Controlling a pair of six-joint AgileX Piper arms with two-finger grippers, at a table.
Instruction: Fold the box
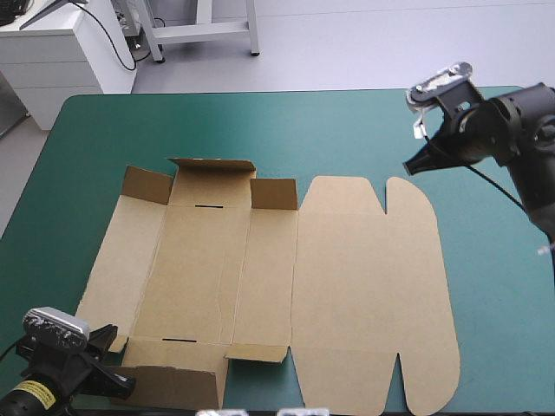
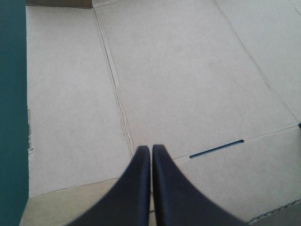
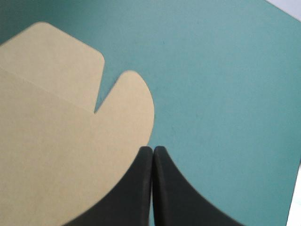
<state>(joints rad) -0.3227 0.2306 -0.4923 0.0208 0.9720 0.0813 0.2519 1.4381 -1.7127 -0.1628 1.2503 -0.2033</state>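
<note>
The brown box [image 1: 260, 277] lies mostly flat in the middle of the teal-green table, its lid panel [image 1: 373, 286] spread to the right. Small flaps at its far edge [image 1: 211, 180] and near edge [image 1: 173, 373] stand partly raised. My left gripper [image 1: 121, 381] is shut at the box's near left corner, its tip [image 2: 151, 149] over the board [image 2: 178, 80] beside a narrow slot [image 2: 216, 149]. Above the lid's far right rounded corner [image 3: 134, 101] hangs my right gripper [image 1: 414, 165], also shut [image 3: 153, 150] and holding nothing.
Bare teal-green cover [image 1: 87, 139] runs round the box on its left, far and right sides, widest at the far edge and the right [image 1: 494, 286]. A strip of the cover shows beside the board [image 2: 11, 117] in the left wrist view.
</note>
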